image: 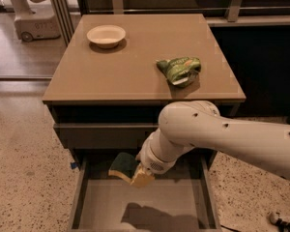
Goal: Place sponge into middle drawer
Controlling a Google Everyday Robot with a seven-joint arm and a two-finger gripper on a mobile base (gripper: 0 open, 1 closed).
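Note:
The sponge (124,166), yellow foam with a dark green layer, hangs tilted from my gripper (141,177), above the back part of the open middle drawer (135,207). The gripper is shut on the sponge's right end, and the white arm reaches in from the right. The drawer is pulled out toward the camera, its grey-brown floor bare except for the arm's shadow. The sponge is held clear of the floor.
On the cabinet top (135,76) stand a white bowl (106,35) at the back left and a green-and-white snack bag (179,70) at the right. A closed drawer front (101,134) sits above the open one. Speckled floor lies on both sides.

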